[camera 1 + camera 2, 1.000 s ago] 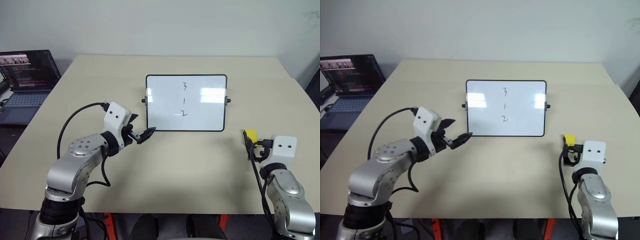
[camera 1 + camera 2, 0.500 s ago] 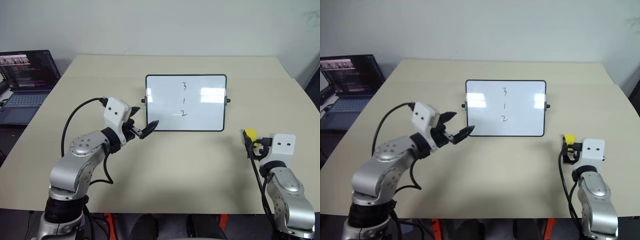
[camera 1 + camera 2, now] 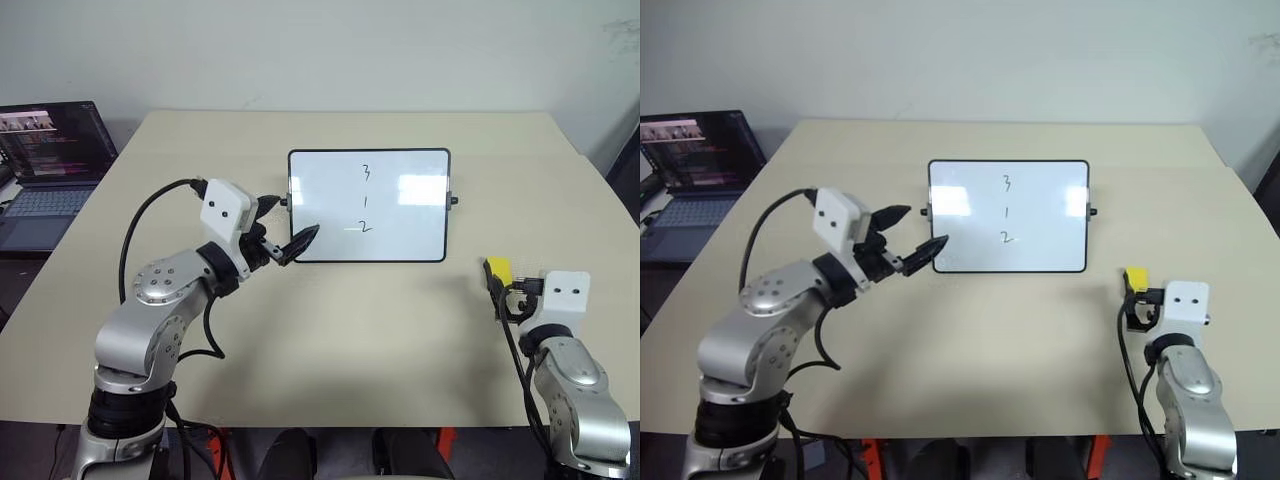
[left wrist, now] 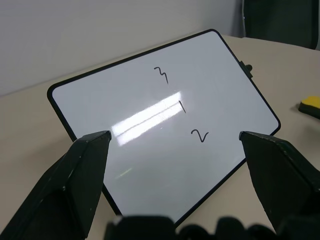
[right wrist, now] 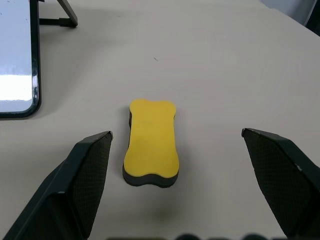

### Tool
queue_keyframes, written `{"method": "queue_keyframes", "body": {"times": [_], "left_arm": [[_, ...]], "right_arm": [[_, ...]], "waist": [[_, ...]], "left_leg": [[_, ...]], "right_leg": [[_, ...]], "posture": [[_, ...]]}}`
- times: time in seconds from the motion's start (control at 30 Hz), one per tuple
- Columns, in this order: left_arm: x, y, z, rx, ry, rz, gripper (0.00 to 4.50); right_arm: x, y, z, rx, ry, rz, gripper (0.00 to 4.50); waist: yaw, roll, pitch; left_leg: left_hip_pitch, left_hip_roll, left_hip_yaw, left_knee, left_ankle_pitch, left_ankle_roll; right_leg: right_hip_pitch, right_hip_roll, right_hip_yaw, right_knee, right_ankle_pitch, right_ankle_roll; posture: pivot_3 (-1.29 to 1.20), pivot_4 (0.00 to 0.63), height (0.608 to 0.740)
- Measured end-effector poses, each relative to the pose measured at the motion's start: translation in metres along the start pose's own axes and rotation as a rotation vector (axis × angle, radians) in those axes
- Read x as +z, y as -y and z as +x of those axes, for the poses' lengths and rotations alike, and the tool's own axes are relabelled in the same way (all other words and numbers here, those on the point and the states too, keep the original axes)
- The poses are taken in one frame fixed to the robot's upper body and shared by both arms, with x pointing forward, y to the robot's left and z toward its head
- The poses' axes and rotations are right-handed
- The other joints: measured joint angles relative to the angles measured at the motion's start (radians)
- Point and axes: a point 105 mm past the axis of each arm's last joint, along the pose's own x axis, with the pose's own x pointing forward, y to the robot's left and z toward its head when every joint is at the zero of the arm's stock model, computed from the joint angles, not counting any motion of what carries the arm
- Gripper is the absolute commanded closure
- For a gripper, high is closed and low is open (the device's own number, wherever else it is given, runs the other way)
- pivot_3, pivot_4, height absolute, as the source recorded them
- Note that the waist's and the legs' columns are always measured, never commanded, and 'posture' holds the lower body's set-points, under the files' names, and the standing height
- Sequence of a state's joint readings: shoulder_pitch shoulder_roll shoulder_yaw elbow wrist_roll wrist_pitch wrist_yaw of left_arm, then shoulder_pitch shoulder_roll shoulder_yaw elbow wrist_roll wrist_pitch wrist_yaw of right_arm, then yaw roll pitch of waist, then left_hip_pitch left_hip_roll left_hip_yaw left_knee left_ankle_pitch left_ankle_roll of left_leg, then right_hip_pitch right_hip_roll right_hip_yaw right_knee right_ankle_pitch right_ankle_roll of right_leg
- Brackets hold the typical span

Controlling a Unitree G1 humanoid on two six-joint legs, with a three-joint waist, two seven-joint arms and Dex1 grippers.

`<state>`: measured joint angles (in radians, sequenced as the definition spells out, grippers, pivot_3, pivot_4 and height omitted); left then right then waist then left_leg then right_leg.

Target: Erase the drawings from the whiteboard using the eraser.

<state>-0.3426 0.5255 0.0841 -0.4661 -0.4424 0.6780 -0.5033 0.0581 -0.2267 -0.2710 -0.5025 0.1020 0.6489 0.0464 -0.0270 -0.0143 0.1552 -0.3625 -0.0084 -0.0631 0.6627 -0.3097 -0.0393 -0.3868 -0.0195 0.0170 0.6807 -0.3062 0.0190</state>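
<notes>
Risen since a second ago, the left gripper [image 3: 290, 243] hangs with jaws apart by the whiteboard [image 3: 420, 215] at its 8 o'clock corner, likely to steady it, the drawings [image 3: 367, 200] intact; the eraser [image 5: 150, 142] lies on the bench between the right gripper's [image 5: 175, 197] wide-apart jaws, ungrasped.

A plain office or lab room. A large beige table [image 3: 330, 330] fills the middle, backed at twelve o'clock by a bare white wall [image 3: 320, 50]. At ten o'clock an open laptop [image 3: 50, 160] shows a dark screen of text. A small framed whiteboard [image 3: 400, 215] stands propped at the table's centre.
</notes>
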Motion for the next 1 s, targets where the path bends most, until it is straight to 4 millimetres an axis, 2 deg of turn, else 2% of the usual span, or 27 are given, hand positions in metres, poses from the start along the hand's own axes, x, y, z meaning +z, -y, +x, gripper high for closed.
{"method": "queue_keyframes", "body": {"times": [0.13, 0.37, 0.57, 1.0], "left_arm": [[-0.001, 0.000, 0.000, 0.001, -0.002, -0.001, 0.00], [-0.001, 0.000, 0.000, 0.002, 0.000, 0.003, 0.00], [-0.002, -0.001, -0.001, 0.007, -0.003, 0.004, 0.00], [-0.006, -0.002, -0.003, 0.036, -0.010, -0.013, 0.00]], "right_arm": [[0.001, 0.003, 0.005, 0.010, -0.036, -0.028, 0.04], [-0.005, 0.000, 0.019, 0.016, -0.164, 0.027, 0.04], [0.003, -0.004, 0.033, 0.020, -0.203, 0.073, 0.04], [-0.003, -0.001, 0.047, -0.007, -0.274, 0.106, 0.04]], "waist": [[0.000, 0.000, 0.000], [-0.001, 0.000, 0.000], [-0.001, 0.000, 0.000], [-0.001, 0.000, 0.000]], "left_leg": [[0.000, 0.000, 0.000, 0.000, 0.000, 0.000], [0.000, 0.000, 0.000, 0.000, 0.000, 0.000], [-0.001, 0.000, 0.000, 0.000, 0.000, 0.000], [-0.001, 0.000, 0.000, 0.000, 0.000, 0.000]], "right_leg": [[0.000, 0.000, 0.000, 0.000, 0.000, 0.000], [0.000, 0.000, 0.000, 0.000, 0.000, 0.000], [0.000, 0.000, 0.000, 0.000, 0.000, 0.000], [0.000, 0.000, 0.000, 0.000, 0.000, 0.000]], "posture": [[0.00, 0.150, 0.740], [0.00, 0.150, 0.740], [0.00, 0.150, 0.740], [0.00, 0.150, 0.740]]}}
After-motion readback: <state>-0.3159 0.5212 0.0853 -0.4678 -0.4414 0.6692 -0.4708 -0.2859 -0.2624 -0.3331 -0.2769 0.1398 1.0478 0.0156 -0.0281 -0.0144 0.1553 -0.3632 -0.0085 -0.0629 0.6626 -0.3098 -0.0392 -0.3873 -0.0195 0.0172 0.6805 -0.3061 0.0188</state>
